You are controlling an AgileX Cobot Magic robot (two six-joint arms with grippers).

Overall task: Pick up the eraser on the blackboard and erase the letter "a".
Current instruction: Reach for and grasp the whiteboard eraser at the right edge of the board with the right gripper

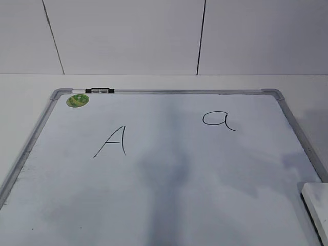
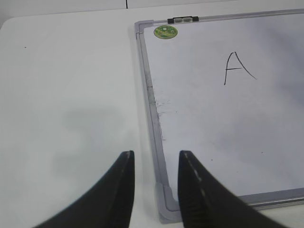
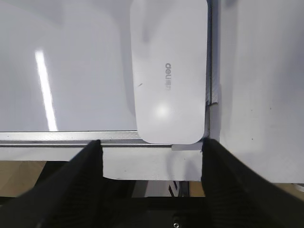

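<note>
The blackboard (image 1: 169, 195) is a white board in a silver frame, lying flat on the table. The lowercase letter "a" (image 1: 219, 120) is drawn in black at its far right. The white eraser (image 3: 168, 71), with a grey logo, lies on the board's near right corner (image 1: 315, 205), along the frame. My right gripper (image 3: 153, 145) hovers just short of the eraser's near end, open wide, with nothing between its fingers. My left gripper (image 2: 156, 156) is open and empty over the board's near left corner (image 2: 166, 204). Neither gripper shows in the exterior view.
A capital "A" (image 1: 113, 141) is written left of centre on the board. A round green sticker (image 1: 78, 100) and a small black-and-silver clip (image 1: 100, 90) sit at the far left corner. White table (image 2: 71, 95) extends left of the board; a wall stands behind.
</note>
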